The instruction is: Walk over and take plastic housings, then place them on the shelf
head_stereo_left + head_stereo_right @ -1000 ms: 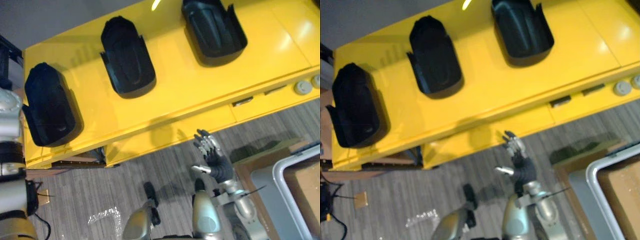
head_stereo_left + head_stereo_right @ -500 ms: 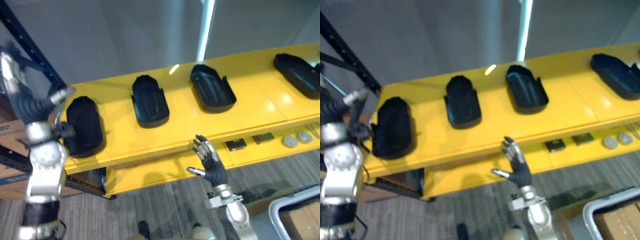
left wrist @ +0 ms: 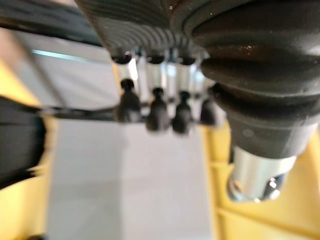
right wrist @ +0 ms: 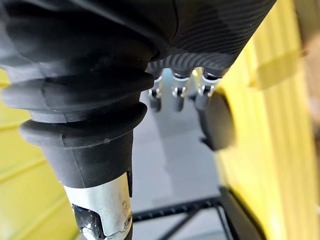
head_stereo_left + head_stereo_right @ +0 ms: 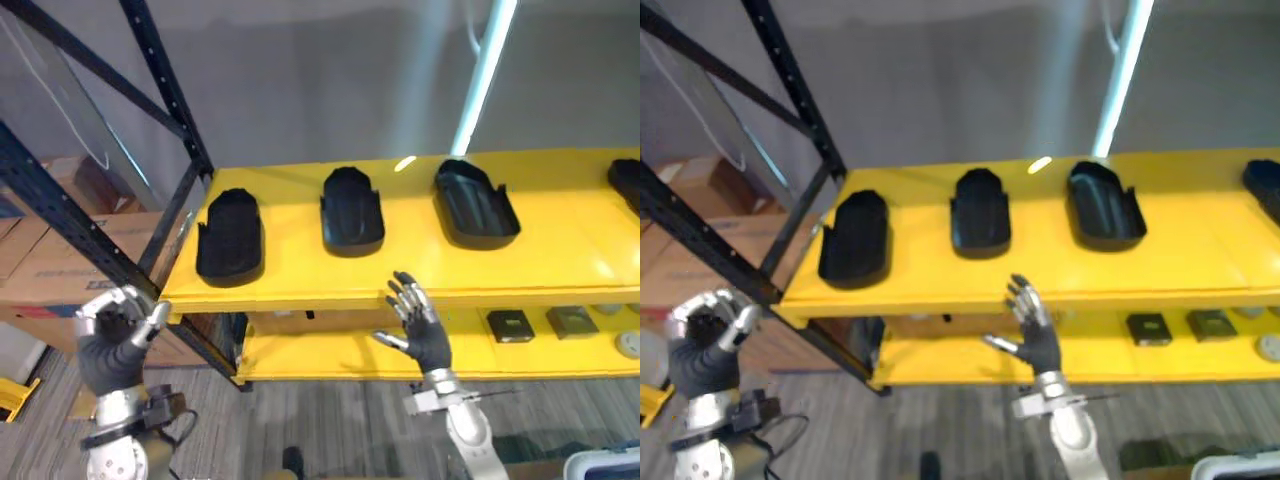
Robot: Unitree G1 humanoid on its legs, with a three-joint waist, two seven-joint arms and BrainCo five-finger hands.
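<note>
Both hands empty before the yellow shelf, black plastic housings lying on its top level.

The right hand is raised with its fingers spread wide and holds nothing, its palm turned toward the front edge of the yellow shelf. The left hand is raised off to the left, near the shelf's left corner, with its fingers curled in over an empty palm. On the shelf's top level three housings lie in a row, apart from each other: the left housing, the middle housing above the right hand, and the right housing. A fourth housing is cut off at the edge. On the lower level lie two dark square parts and a round grey part. Black rack uprights and cardboard boxes stand to the left.
</note>
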